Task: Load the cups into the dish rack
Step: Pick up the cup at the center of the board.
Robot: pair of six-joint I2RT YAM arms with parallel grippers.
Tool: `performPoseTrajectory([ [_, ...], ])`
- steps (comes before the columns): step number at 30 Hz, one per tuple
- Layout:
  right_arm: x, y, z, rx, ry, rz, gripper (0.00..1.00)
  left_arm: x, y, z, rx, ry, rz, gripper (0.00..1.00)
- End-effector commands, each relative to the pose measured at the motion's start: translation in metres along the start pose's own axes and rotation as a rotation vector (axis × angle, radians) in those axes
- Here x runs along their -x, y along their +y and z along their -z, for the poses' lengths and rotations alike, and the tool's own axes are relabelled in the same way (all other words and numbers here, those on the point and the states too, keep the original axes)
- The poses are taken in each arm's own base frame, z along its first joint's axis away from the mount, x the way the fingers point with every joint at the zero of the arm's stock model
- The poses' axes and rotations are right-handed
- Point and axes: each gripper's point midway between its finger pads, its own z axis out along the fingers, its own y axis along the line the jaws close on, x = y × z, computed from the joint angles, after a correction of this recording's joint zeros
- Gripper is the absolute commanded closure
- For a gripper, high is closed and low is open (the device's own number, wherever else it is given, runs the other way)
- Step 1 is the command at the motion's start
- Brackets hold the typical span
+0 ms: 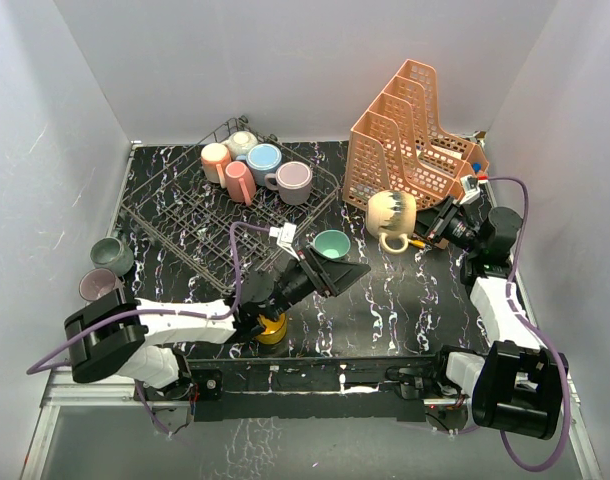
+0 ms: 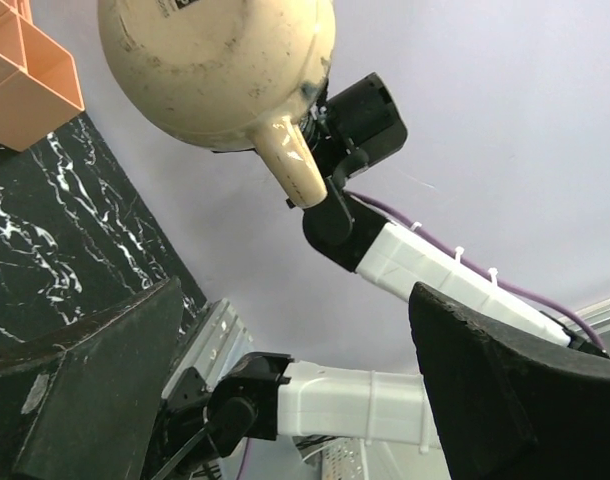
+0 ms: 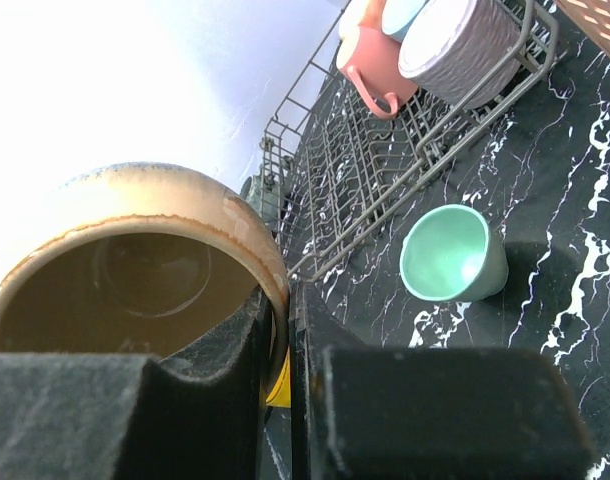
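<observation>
Right end effector [image 1: 425,227], pinching cream mug [image 1: 390,211] rim

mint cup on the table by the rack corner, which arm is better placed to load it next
Likely left. The left gripper is open well above the mint cup, near the dish rack. The right gripper is shut on the cream mug, over by the orange organizer.

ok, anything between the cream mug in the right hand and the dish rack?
Yes. The mint cup sits on the table just off the dish rack, roughly on the line from the cream mug in the right hand. The open left hand is well above that cup. A high carry would probably clear the cup.
</observation>
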Motion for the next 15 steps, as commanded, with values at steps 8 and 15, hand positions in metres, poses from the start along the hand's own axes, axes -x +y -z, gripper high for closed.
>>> performPoseTrajectory([
  [8,0.014,0.020,0.003,0.052,-0.087,0.036,0.92,0.004,-0.037,-0.039,-0.085,-0.082,0.064,0.13],
  [15,0.011,0.017,0.004,0.046,-0.081,0.059,0.92,-0.005,0.004,-0.062,0.217,-0.022,0.005,0.19],
])
